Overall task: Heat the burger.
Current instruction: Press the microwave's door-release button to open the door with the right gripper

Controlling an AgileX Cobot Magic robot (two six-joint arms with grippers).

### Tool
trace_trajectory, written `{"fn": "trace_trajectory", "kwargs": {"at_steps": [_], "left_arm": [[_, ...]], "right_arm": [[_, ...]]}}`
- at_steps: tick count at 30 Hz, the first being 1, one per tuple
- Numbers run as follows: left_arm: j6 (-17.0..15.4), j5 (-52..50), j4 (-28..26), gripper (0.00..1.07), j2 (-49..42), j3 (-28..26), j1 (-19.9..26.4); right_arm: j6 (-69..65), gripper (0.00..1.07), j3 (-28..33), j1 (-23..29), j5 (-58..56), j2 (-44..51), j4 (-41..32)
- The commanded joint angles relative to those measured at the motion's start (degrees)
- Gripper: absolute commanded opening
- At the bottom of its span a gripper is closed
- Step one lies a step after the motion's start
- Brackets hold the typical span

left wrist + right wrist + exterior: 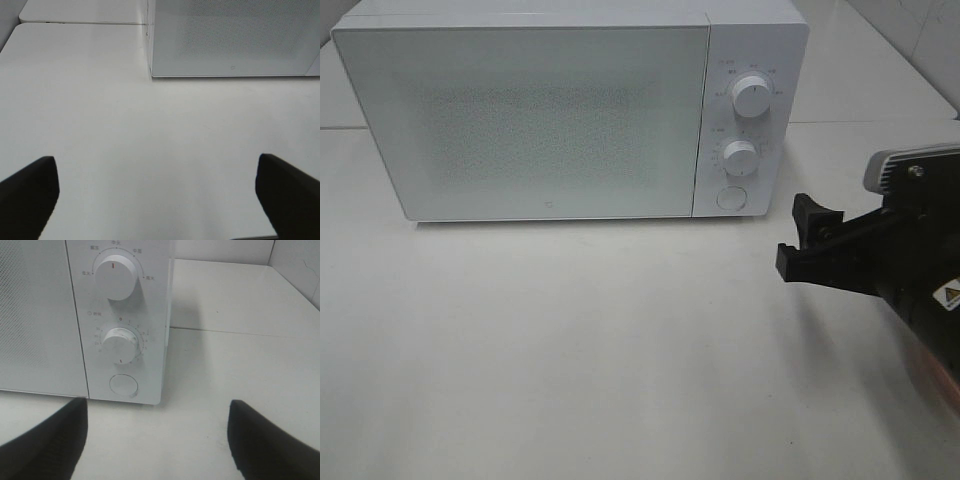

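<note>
The burger showed in none of my views; whether it sat behind the microwave's (520,110) frosted door (235,40), which was shut, I could not tell. My right fingers (815,215) hung at the right of the high view, apart and holding nothing. They faced the panel with its two knobs (119,342) and the round button (123,385) beneath them. My left fingers (27,195) were spread wide and empty too, low over the bare table (125,140).

I judged the step to lie at the panel: either pressing the button to open the door, or turning the knobs to start the heat. Either called for going forward squarely onto that one control without shoving the microwave back.
</note>
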State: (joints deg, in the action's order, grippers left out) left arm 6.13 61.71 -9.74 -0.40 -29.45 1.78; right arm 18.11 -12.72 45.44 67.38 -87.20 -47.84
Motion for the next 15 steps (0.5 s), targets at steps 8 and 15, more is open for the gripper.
{"fn": "trace_trajectory", "kwargs": {"at_steps": [8,15], "left_arm": [[-0.1,-0.5,-0.1,1.0,-0.8,-0.1,0.2],[-0.1,-0.5,-0.1,1.0,-0.8,-0.1,0.2]], "right_arm": [[2.2,0.75,-6.2,5.0,0.5,-6.3,-2.8],[1.6,0.75,-7.2,5.4,0.1,-7.7,-2.8]]}}
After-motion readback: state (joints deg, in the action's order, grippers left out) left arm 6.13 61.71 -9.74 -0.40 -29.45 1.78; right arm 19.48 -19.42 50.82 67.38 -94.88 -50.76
